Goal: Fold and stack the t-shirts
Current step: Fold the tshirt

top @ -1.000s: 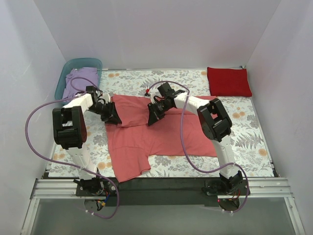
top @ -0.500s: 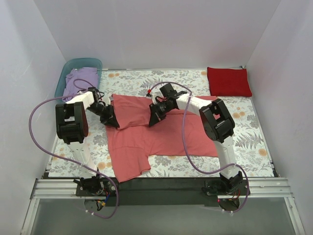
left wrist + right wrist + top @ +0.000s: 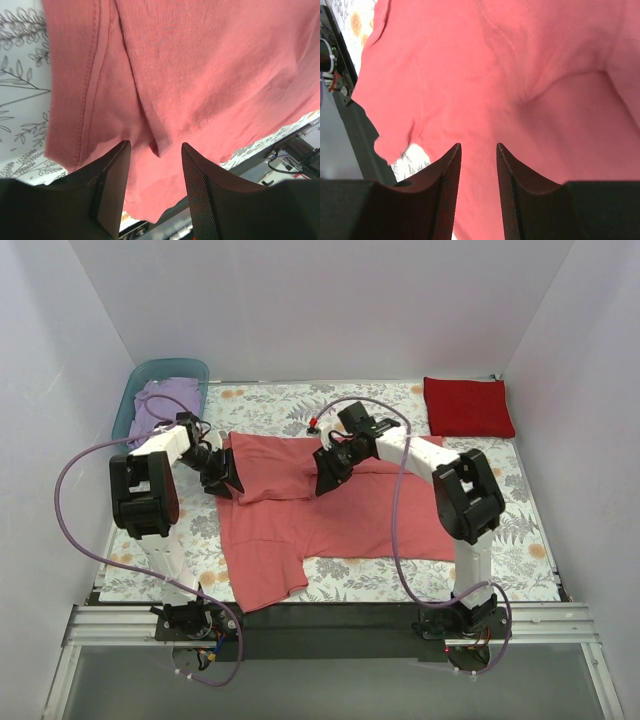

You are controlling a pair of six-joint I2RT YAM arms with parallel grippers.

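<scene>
The salmon-pink t-shirt (image 3: 340,525) lies spread across the middle of the counter (image 3: 520,530), which is covered in a fern print. One sleeve trails toward the near edge. On the shirt's far-left part a folded flap (image 3: 268,468) lies doubled over the body.

The left pincer (image 3: 224,480) sits at the flap's left end and the right pincer (image 3: 328,474) at its right end. That spacing suits two arms carrying one edge level, so the cloth lands flat rather than twisted.

Both wrist views show the same state: the jaws are moderately parted above pink cloth with nothing caught between them. The left wrist view shows a small ridge of fabric below the gap, but the fingers (image 3: 112,175) do not pinch it.

The first fold looks laid, with more folds to go before this shirt is compact.

The deep red t-shirt (image 3: 468,406) rests as a neat square in the far right corner — probably the base of the stack. The lavender t-shirt (image 3: 160,400) is bunched in the teal tub (image 3: 172,365) at far left, waiting its turn.
</scene>
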